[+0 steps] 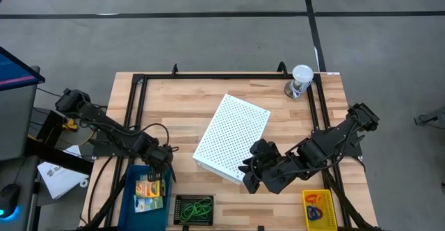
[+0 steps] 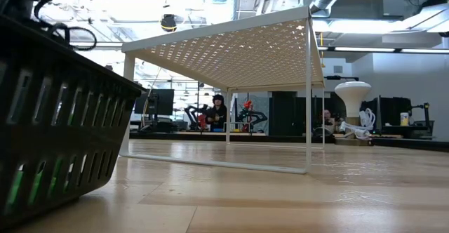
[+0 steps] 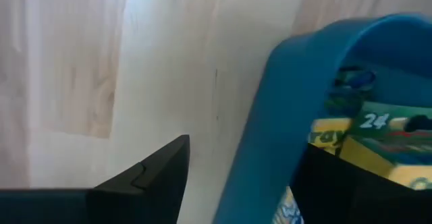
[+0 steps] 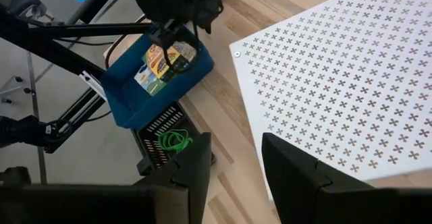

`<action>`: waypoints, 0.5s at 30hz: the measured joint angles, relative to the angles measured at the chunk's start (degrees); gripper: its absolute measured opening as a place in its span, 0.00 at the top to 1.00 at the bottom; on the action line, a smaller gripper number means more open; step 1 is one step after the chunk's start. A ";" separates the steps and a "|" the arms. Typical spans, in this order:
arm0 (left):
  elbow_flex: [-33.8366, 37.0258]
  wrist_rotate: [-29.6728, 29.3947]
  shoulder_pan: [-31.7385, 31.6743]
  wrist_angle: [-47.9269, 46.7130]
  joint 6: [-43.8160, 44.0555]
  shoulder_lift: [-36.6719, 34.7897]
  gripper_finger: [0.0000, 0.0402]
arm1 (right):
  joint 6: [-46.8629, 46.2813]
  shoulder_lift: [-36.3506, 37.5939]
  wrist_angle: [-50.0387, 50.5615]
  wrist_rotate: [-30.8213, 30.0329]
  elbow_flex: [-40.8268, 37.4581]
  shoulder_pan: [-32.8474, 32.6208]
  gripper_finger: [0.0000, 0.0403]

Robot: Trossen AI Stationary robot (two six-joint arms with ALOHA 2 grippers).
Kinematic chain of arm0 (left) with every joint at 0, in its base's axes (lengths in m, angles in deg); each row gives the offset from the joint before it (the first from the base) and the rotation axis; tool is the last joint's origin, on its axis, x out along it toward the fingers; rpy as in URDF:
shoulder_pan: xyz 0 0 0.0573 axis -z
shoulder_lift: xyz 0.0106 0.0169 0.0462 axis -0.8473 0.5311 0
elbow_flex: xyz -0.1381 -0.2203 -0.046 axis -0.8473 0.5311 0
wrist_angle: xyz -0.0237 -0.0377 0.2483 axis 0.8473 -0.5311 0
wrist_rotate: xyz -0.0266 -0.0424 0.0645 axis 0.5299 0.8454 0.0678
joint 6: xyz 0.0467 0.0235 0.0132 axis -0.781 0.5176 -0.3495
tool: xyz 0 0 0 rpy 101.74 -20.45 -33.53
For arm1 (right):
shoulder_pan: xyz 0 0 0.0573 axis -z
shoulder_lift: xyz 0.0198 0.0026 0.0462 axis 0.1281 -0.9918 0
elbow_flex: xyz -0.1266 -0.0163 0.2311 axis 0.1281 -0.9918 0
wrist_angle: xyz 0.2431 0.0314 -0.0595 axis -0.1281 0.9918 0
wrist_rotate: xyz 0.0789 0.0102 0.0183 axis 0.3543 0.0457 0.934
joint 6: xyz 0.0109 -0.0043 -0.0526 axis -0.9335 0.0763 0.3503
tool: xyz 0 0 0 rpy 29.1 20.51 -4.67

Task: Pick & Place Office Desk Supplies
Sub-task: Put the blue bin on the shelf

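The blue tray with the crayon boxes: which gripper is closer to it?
The left. The left gripper hangs right over the blue tray's upper edge, above the crayon boxes. The right gripper is farther off, across the table at the white perforated stand's near corner.

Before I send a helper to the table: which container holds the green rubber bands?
Start at the big white perforated stand mid-table, then look to the near edge. The small black slotted basket there holds green rubber bands; the blue bin beside it holds crayon boxes.
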 joint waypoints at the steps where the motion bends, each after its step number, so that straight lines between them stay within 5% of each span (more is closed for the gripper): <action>1: 0.81 0.06 0.00 0.93 0.95 0.00 0.45 | -0.03 0.00 0.00 0.00 0.00 0.00 0.68; 7: 4.34 0.54 -0.31 2.58 6.83 -0.19 0.56 | -0.63 0.00 0.00 0.48 0.00 0.00 0.68; 15: 4.60 0.94 -0.26 4.16 7.92 -0.17 0.96 | -0.66 -0.01 -0.02 0.64 0.00 0.00 0.68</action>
